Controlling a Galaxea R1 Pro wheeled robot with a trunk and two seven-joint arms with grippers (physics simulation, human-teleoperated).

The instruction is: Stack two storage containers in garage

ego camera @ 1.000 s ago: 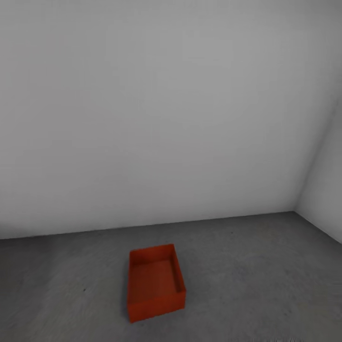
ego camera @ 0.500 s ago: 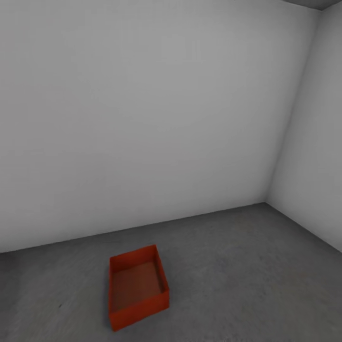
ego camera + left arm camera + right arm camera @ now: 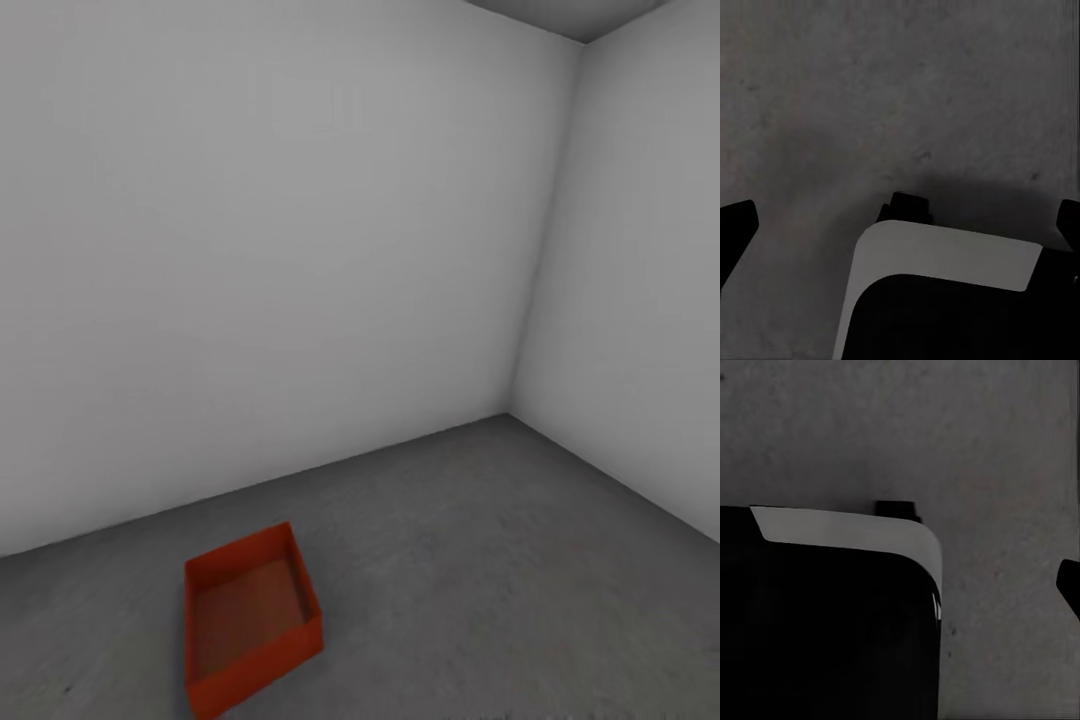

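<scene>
One orange-red storage container (image 3: 250, 625), topless and empty, sits on the dark grey concrete floor (image 3: 480, 560) of the garage, near the back wall, low and left in the head view. My left gripper (image 3: 900, 232) hangs over bare floor, open, with a dark fingertip (image 3: 733, 229) at each side of its wrist view and nothing held. My right gripper (image 3: 900, 585) is also over the floor; one fingertip (image 3: 1070, 583) shows far out at the picture's edge, so it stands open and holds nothing.
A plain pale grey wall (image 3: 280, 250) meets a side wall (image 3: 640, 300) in a corner to the container's right. Open concrete lies between the container and that corner. My own white-and-black base (image 3: 945, 262) shows under both wrists (image 3: 832, 607).
The head view has swung to the right, so the container now sits further left and lower in the picture and the room's corner has moved in from the right edge. The container itself stays put.
</scene>
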